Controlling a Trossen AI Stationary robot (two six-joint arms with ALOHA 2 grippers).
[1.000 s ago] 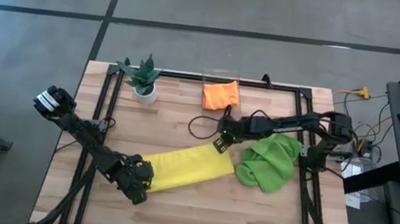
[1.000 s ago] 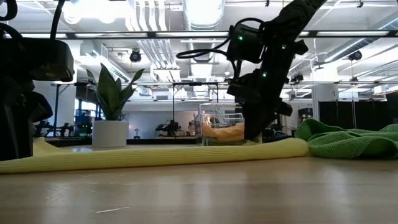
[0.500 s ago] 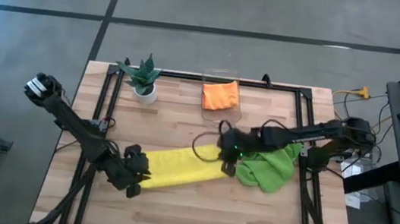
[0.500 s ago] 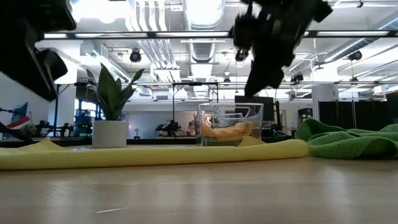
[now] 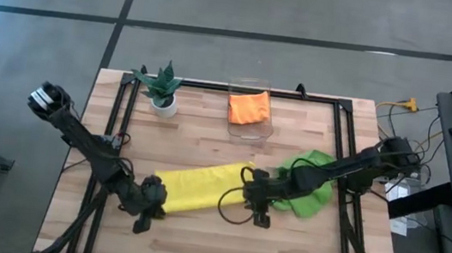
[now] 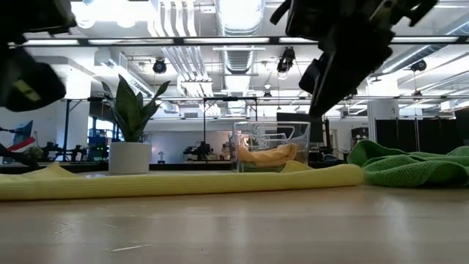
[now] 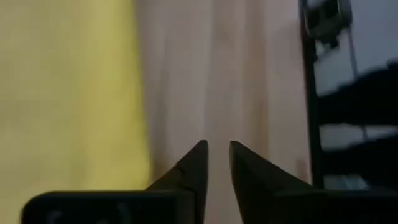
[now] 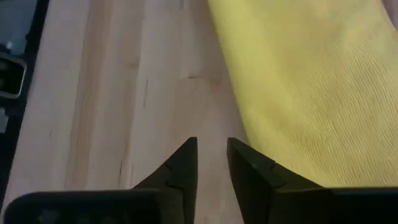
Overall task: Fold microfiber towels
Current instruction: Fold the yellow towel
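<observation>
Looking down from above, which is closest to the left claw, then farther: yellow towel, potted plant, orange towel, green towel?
From the left gripper:
1. Yellow towel, right beside it.
2. Potted plant, back left corner.
3. Orange towel, back centre, in the clear bin.
4. Green towel, right side.

A yellow towel (image 5: 198, 187) lies as a long, flattened roll slanting across the table's middle. A lime green towel (image 5: 309, 187) sits crumpled in a heap off its right end. An orange towel (image 5: 249, 107) lies folded at the table's far edge
</observation>
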